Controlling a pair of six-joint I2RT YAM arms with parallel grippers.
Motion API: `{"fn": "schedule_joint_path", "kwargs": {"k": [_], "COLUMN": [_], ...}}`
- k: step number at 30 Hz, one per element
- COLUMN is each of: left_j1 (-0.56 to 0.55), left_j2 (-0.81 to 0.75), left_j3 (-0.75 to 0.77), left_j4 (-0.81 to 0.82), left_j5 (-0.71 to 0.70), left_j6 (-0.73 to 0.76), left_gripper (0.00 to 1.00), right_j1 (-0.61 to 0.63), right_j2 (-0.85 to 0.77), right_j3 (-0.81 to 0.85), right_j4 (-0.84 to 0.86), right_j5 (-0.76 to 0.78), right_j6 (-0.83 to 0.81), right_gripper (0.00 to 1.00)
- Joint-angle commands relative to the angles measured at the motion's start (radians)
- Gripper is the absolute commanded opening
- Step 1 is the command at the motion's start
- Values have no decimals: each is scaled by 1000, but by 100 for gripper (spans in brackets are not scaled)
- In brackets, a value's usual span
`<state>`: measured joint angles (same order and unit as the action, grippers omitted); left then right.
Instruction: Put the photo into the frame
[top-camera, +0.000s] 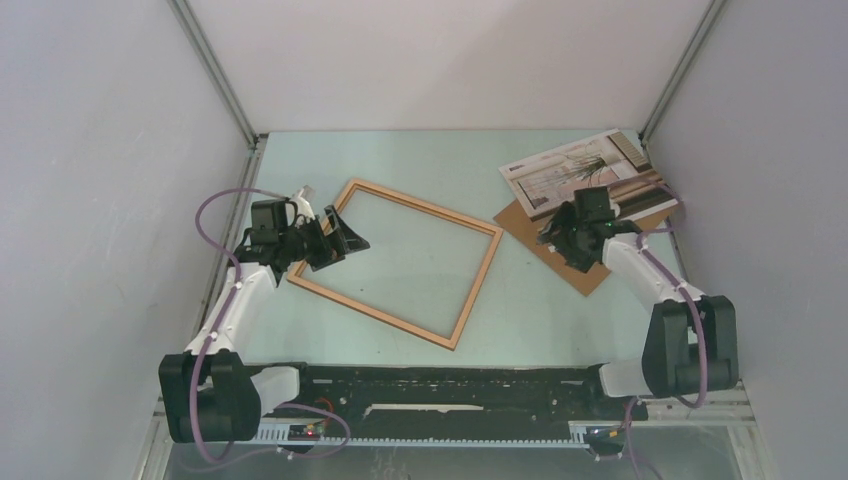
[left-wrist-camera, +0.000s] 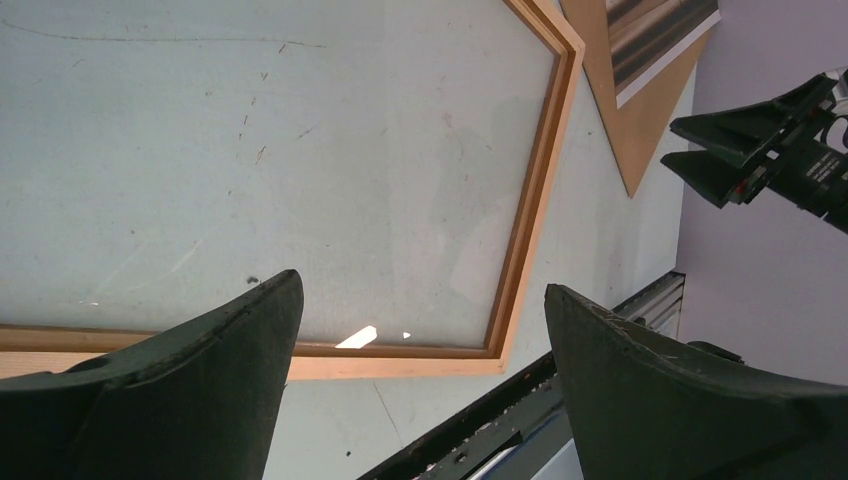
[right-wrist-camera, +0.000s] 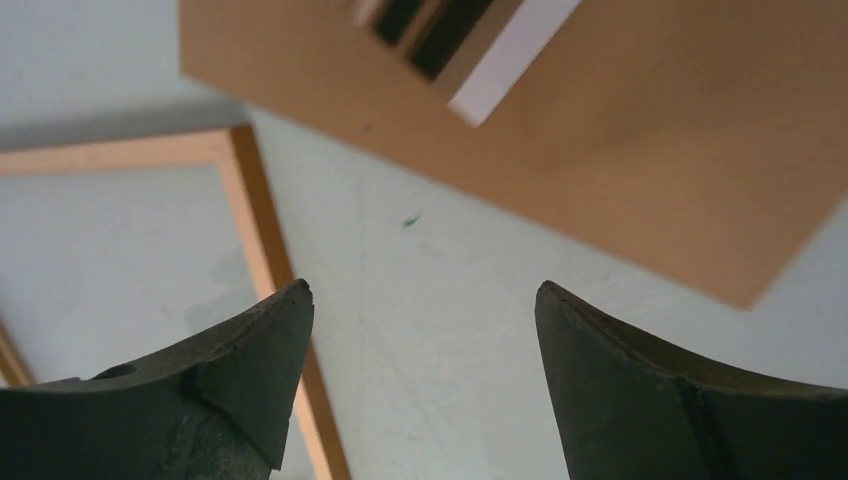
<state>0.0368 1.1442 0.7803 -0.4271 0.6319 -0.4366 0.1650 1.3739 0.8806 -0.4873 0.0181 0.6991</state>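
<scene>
The photo (top-camera: 585, 165), a white-bordered print with dark stripes, lies on a brown backing board at the back right. Its striped corner shows in the right wrist view (right-wrist-camera: 470, 40) and in the left wrist view (left-wrist-camera: 655, 40). The frame (top-camera: 483, 275), thin light-brown wood, lies flat mid-table with bare table inside it; its rails appear as frame (left-wrist-camera: 530, 200) and frame (right-wrist-camera: 262, 230). My right gripper (top-camera: 562, 238) (right-wrist-camera: 422, 290) hangs open over the table by the board's near-left edge, holding nothing. My left gripper (top-camera: 345, 235) (left-wrist-camera: 422, 290) stands open above the frame's left corner, empty.
The plain brown backing board (top-camera: 590, 272) (right-wrist-camera: 650, 150) (left-wrist-camera: 625, 130) lies under the photo, jutting out toward the frame. Grey walls close in the table on three sides. A black rail (top-camera: 450, 385) runs along the near edge between the arm bases.
</scene>
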Motion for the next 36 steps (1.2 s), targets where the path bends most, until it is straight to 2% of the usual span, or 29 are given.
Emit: {"fn": "schedule_joint_path", "kwargs": {"k": [1,6,12,18,32,36], "left_j1": [2,3,3,3,2,3], "left_j2": [-30,-26,-20,-14,-1,-7], "left_j3": [-19,-18,-16,-15,-14,-15], "left_j4": [31,30,30,25,31,31], "left_j5": [15,15,14,11,25,26], "left_j6": [2,5,6,10,5,5], "left_gripper": [97,97,97,97,97,97], "right_j1": [-115,-190,-200,-194,-168,-115], "right_j2": [60,213,441,602,606,574], "right_j3": [107,230,436,612,464,393], "right_j4": [-41,-48,-89,-127,-71,-56], "right_j5": [-40,-101,-101,-127,-138,-149], "right_j6": [-135,-190,-211,-201,-181,-170], "right_gripper": [89,90,85,83,81,79]}}
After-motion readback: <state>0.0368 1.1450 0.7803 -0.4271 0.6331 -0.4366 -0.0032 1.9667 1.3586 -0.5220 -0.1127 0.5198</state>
